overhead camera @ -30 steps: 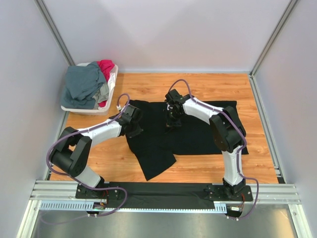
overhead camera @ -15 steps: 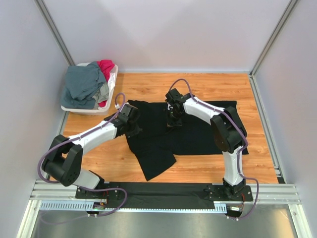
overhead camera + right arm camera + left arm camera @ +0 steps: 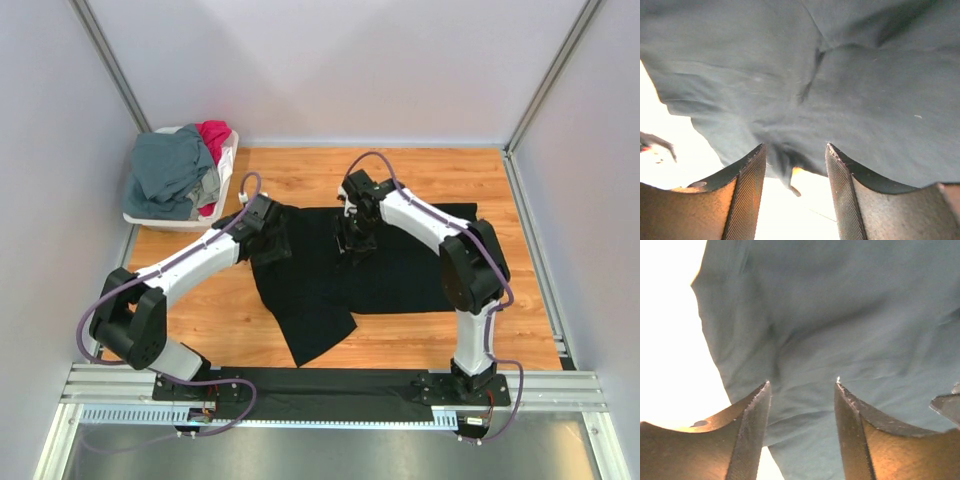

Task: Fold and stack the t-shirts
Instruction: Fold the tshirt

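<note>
Top external: black t-shirt [image 3: 400, 270] lay spread mid-frame on wooden table [image 3: 420, 175]. Left gripper [image 3: 272, 238] was at its upper-left edge and right gripper [image 3: 355, 245] over its upper middle. Grey-blue t-shirt [image 3: 170, 170] and magenta t-shirt [image 3: 213, 135] sat heaped in white basket [image 3: 170, 222], upper left.
Left wrist: fingers [image 3: 752, 430] stood apart with nothing between them, cloth beyond.
Right wrist: fingers [image 3: 742, 195] likewise parted, over dark cloth.

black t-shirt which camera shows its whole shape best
The top external view: the black t-shirt shows almost whole, spread out flat. Each wrist view shows only a close, washed-out patch of its cloth.
</note>
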Controlling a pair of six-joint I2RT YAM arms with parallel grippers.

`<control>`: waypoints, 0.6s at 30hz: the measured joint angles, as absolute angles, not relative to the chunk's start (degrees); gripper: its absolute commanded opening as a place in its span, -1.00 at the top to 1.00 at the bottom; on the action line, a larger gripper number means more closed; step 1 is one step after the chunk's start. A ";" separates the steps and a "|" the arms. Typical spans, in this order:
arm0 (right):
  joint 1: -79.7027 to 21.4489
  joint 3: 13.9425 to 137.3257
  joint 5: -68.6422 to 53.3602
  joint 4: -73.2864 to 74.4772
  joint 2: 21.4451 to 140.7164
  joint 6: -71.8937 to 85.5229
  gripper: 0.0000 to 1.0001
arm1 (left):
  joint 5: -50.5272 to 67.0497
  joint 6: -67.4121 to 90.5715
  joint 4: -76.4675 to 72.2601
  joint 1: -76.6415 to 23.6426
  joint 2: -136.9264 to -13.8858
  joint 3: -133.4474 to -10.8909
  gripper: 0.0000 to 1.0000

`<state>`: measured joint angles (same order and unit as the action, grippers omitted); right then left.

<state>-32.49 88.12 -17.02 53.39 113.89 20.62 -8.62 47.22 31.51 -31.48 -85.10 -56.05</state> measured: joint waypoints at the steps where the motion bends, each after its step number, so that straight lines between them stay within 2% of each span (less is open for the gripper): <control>1: -31.92 89.32 -17.02 54.59 113.03 20.36 -0.08 | -9.39 45.95 32.38 -31.48 -85.10 -58.54 -0.25; 3: -30.11 92.44 -16.53 55.40 110.98 19.94 -0.06 | -11.29 43.79 32.38 -31.48 -85.10 -63.53 -0.28; 5: -27.29 95.70 -15.46 55.24 108.79 19.84 0.06 | -13.19 42.11 31.97 -31.29 -85.49 -68.03 -0.27; 10: -14.46 97.93 -10.39 50.46 104.03 20.78 0.20 | -13.98 40.62 27.53 -27.81 -92.40 -77.43 -0.07; 14: -5.21 97.80 -4.71 47.68 107.35 21.93 0.21 | -14.57 41.17 26.57 -25.26 -103.07 -84.01 0.08; 18: -0.38 97.45 0.21 45.98 113.73 22.59 0.24 | -15.70 43.03 26.74 -24.47 -110.96 -86.08 0.28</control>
<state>-0.38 97.45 0.21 45.98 113.73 22.59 -15.70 43.03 26.74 -24.47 -110.96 -86.08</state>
